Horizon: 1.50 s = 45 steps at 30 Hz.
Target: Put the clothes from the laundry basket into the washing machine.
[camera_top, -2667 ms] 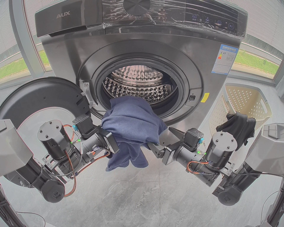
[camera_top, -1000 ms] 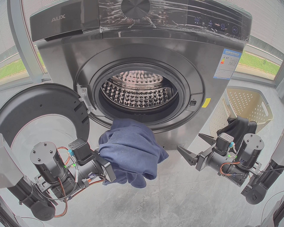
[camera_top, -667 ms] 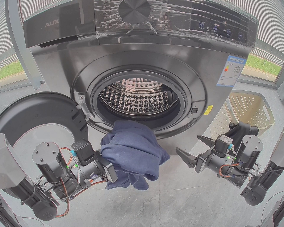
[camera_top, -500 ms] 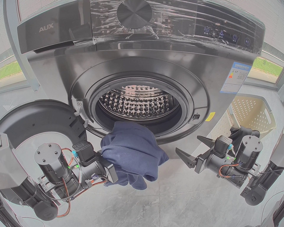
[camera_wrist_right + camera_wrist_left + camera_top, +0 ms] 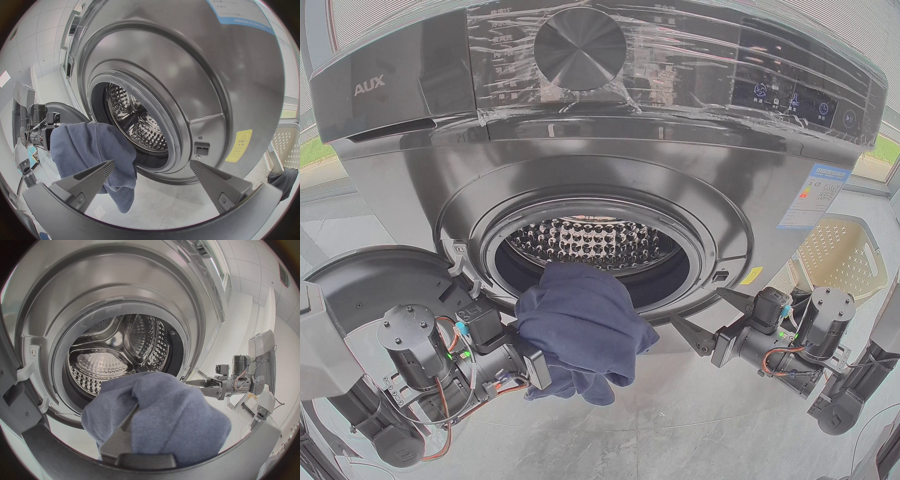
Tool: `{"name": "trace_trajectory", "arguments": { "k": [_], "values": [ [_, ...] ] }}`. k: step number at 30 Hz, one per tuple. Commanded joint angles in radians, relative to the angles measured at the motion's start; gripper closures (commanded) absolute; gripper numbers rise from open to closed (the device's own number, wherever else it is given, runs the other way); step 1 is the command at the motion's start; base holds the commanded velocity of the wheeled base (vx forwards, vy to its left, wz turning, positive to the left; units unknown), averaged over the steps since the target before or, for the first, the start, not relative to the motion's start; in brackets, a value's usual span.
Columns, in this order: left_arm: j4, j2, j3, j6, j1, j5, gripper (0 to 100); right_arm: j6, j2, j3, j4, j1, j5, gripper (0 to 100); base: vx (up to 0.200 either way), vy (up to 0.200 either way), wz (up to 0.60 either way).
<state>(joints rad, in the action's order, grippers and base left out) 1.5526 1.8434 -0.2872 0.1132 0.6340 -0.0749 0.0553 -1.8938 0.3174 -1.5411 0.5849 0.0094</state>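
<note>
A blue garment (image 5: 581,331) hangs bunched over my left gripper (image 5: 547,359), which is shut on it just below and in front of the washing machine's drum opening (image 5: 594,244). In the left wrist view the cloth (image 5: 175,415) wraps the gripper (image 5: 147,418) and hides most of its fingers. My right gripper (image 5: 695,304) stands open and holds nothing, to the right of the garment and below the door rim; its jaws are spread wide (image 5: 151,162). A dark garment (image 5: 286,181) lies in the beige laundry basket (image 5: 850,250) to the machine's right.
The round door (image 5: 375,281) is swung open on the left, close behind my left arm. The steel drum (image 5: 125,349) has nothing in it. Grey tiled floor (image 5: 650,425) lies open below both arms.
The head camera has moved closer to the machine. My right gripper has drawn back to the right from the blue garment and stands open. The left gripper now holds the garment nearer the drum opening.
</note>
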Motion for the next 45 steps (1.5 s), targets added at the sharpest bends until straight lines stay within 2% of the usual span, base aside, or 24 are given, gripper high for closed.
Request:
{"name": "trace_trajectory", "arguments": {
  "k": [1,15,21,24,26,31,32,35,37,41,45],
  "values": [
    [0.0,0.004,-0.001,0.0,-0.001,0.0,100,0.0,-0.002,0.0,-0.001,0.001,0.0,0,0.0,0.0,0.0],
    [0.001,0.014,0.007,0.0,0.004,0.0,100,0.0,-0.004,-0.005,0.001,0.001,0.001,0,0.0,0.0,0.0],
    [0.001,0.016,0.016,0.002,0.046,0.003,100,-0.002,0.004,-0.037,-0.001,0.035,0.008,0,0.0,0.0,0.0],
    [0.0,0.034,-0.009,-0.012,0.07,0.04,100,-0.002,0.005,-0.061,-0.001,0.07,0.009,0,0.0,0.0,0.0],
    [-0.002,0.05,-0.055,-0.007,0.065,0.063,100,-0.002,0.009,-0.074,-0.001,0.09,0.008,0,0.0,0.0,0.0],
    [0.0,0.137,-0.155,-0.017,0.038,0.06,100,0.0,0.001,-0.081,-0.001,0.108,0.003,0,0.0,0.0,0.0],
    [0.0,0.189,-0.225,-0.017,0.03,0.06,100,0.0,-0.001,-0.089,-0.001,0.115,0.003,0,0.0,0.0,0.0],
    [0.0,0.243,-0.303,-0.017,0.023,0.072,100,0.0,-0.001,-0.089,-0.001,0.116,0.003,0,0.0,0.0,0.0],
    [0.0,0.24,-0.299,-0.007,0.03,0.089,100,0.0,0.001,-0.089,-0.001,0.115,0.003,0,0.0,0.0,0.0],
    [0.0,0.227,-0.225,-0.007,0.056,0.126,100,0.0,0.001,-0.086,-0.001,0.107,0.006,0,0.0,0.0,0.0],
    [0.0,0.204,-0.125,-0.003,0.058,0.127,100,0.0,-0.001,-0.08,-0.001,0.107,0.008,0,0.0,0.0,0.0]
  ]
}}
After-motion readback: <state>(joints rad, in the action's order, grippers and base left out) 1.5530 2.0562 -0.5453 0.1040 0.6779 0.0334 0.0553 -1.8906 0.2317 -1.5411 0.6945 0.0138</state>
